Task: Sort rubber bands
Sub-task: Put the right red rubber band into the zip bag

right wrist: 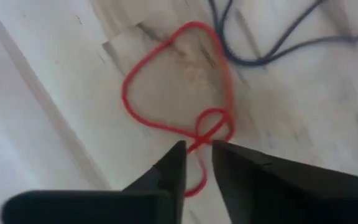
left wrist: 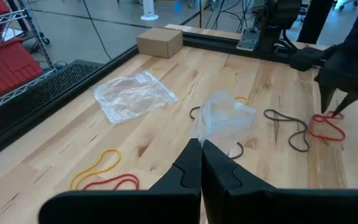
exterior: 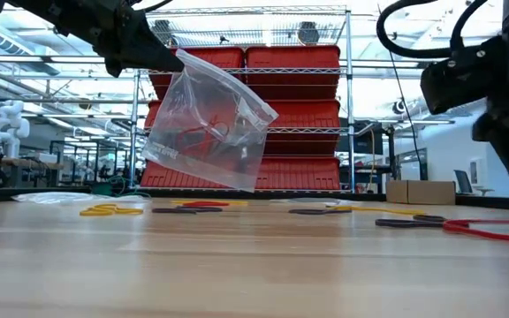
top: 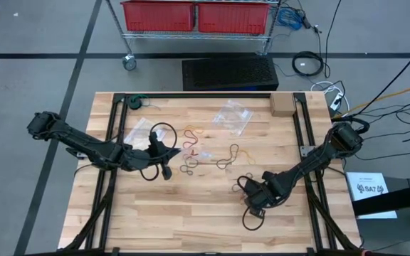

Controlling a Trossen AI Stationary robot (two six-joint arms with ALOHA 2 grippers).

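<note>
Red rubber, twisted into a small loop at one end: this red band lies flat on the wood directly under the right gripper, whose tips stand slightly apart and straddle the band's tail without yet pinching it. The band is not lifted. In the left wrist view the same gripper points straight down at that band, with a dark band just beside it.

The left gripper has its fingers pressed together on the edge of a clear bag and holds it hanging above the table. Red strands show inside the bag, so at least some red bands seem already sorted into it.

Outward from the grippers, the table carries loose bands near its middle: yellow, black and red ones, mixed and close together. Two more bags lie flat: one toward the far edge, another by the left arm. A cardboard box sits at the far right corner.

Judgement: the task is early. One bag is in use, the red pile is unfinished, and the black and yellow bands look untouched. Next likely need is a clean pinch on the thin, floppy red band.
</note>
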